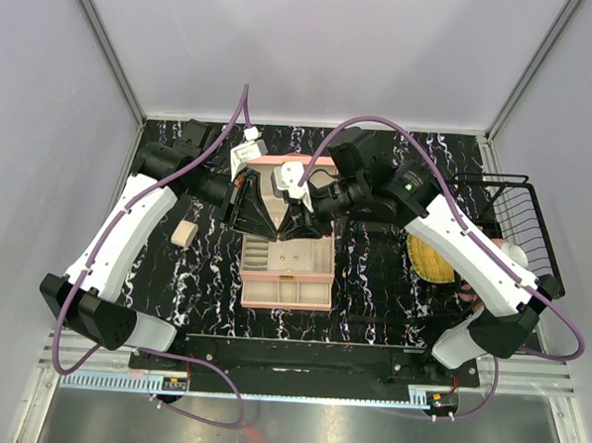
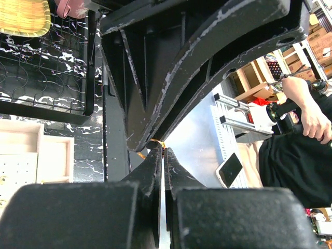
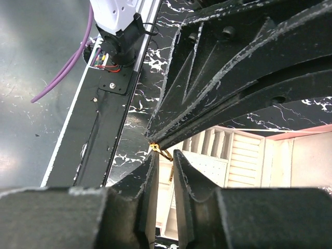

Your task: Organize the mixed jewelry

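Observation:
The pink case (image 1: 288,278) lies open at the table's middle, its cream compartments also showing in the left wrist view (image 2: 31,155) and the right wrist view (image 3: 249,155). Both grippers meet tip to tip high above its middle. My left gripper (image 1: 267,215) (image 2: 162,149) is shut on a tiny gold jewelry piece (image 2: 157,142), a thin hoop with a small hanging bar (image 3: 162,151). My right gripper (image 1: 294,219) (image 3: 166,154) is open by a narrow gap, its fingertips on either side of that gold piece. A pair of small gold studs sits in the case.
A black wire basket (image 1: 520,218) stands at the right edge with a yellow woven plate (image 1: 431,260) beside it. A beige block (image 1: 183,233) lies left of the case.

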{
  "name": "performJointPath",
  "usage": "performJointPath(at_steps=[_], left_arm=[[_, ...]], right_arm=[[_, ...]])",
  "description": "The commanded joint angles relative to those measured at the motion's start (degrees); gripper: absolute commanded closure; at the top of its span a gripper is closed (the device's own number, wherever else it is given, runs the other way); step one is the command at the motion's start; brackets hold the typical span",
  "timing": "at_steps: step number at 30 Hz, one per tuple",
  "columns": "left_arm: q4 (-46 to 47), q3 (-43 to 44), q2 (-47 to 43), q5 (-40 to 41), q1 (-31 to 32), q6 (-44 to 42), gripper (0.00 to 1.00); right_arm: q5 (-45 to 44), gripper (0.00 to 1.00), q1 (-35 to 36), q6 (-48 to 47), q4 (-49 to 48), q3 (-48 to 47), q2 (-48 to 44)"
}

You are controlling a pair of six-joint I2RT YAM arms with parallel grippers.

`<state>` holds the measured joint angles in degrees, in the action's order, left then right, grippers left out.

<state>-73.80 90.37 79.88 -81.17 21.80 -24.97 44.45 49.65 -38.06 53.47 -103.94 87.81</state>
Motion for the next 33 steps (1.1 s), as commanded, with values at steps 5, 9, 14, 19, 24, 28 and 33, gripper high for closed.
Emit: performJointPath(at_steps=[5, 9, 14, 19, 24, 28, 33], left_arm=[[1.0, 0.0, -1.3, -0.6, 0.2, -1.3, 1.00], [0.9, -0.4, -1.0, -0.5, 0.3, -1.6, 1.00], [1.1, 0.1, -0.9, 1.0, 0.3, -2.1, 0.97], [1.7, 2.2, -2.0, 5.4, 0.0, -3.7, 0.68], [12.0, -0.8, -7.2, 9.0, 0.0, 1.6, 0.51], [20.9, -5.5, -12.5, 14.4, 0.1, 7.3, 0.48], [31.6, -12.3, -17.5, 20.9, 0.8, 11.4, 0.46]], right_arm=[[-0.4, 0.90, 1.5, -1.1, 0.6, -0.9, -0.9], [-0.2, 1.00, 1.7, -1.1, 0.6, -0.7, -1.0], [-0.8, 1.00, 1.7, -0.9, 0.5, 0.2, -1.6], [-3.2, 1.00, 1.7, -1.0, 0.1, 2.4, -3.3], [-8.3, 1.00, 1.6, 0.0, -2.3, 5.0, -5.5], [-10.6, 1.00, 1.5, 2.5, -3.8, 5.4, -5.8], [-11.5, 1.00, 1.5, 5.4, -5.4, 4.7, -4.8]])
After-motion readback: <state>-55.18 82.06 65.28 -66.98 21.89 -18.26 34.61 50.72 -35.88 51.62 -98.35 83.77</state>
